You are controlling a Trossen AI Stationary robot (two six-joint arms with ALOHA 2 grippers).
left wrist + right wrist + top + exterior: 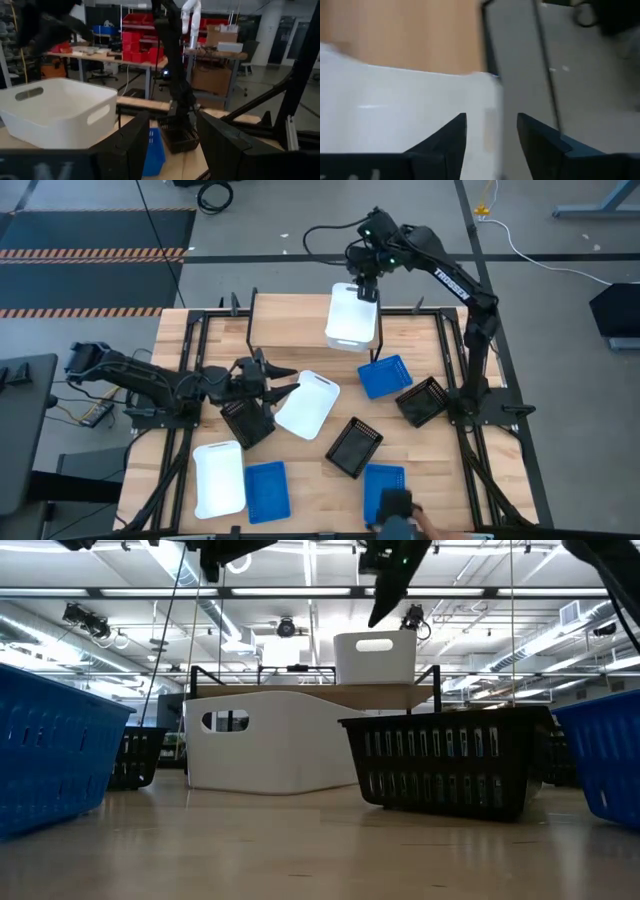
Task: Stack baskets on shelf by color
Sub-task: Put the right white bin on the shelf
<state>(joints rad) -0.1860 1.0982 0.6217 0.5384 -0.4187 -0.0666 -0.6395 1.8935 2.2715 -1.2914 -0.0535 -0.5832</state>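
A white basket (352, 318) (375, 658) stands on the right part of the shelf (290, 320) (300, 695). My right gripper (366, 284) (491, 132) hovers open above that basket's far end; in the low view it is clear of the rim. My left gripper (288, 383) (175, 145) is open and level over the table. It is just left of a second white basket (308, 405) (55, 112) and beside a black basket (248, 420). Both of those rest on the tabletop.
More baskets sit on the tabletop: blue (385, 375), black (422, 400), black (355, 447), blue (383, 485), white (220, 478) and blue (266, 490). A person's hand (425, 525) reaches in at the near edge. The shelf's left and middle parts are bare.
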